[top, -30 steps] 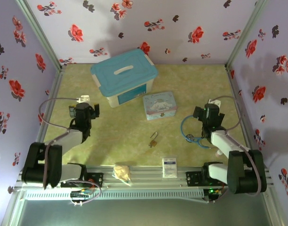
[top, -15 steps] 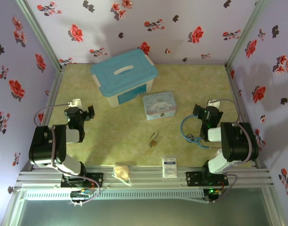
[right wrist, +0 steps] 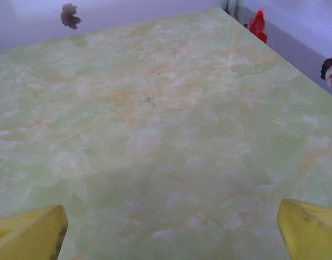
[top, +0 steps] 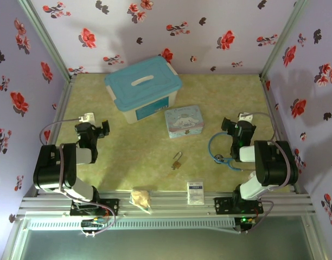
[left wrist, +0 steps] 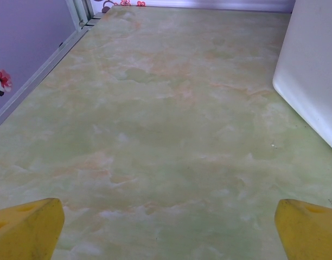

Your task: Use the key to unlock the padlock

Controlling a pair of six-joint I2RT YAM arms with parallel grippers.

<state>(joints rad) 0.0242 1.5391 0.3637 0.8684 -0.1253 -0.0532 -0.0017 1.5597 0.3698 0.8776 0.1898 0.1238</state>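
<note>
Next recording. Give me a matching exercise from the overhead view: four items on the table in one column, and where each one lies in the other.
Things:
1. padlock
2. blue-lidded storage box
3. stethoscope
4. white packet

Places:
A. right side, blue tubing curled
B. near edge, right of the tan bag
C. far end, left of centre
D. centre, just nearer than the cartoon tin

Pairs: 1-D, 2-C, 3-A, 4-B

Black left arm [top: 51,173] and right arm [top: 272,167], pale-grey links, thin cables — yellow pads [left wrist: 25,230], perhaps foam, on the jaws
</note>
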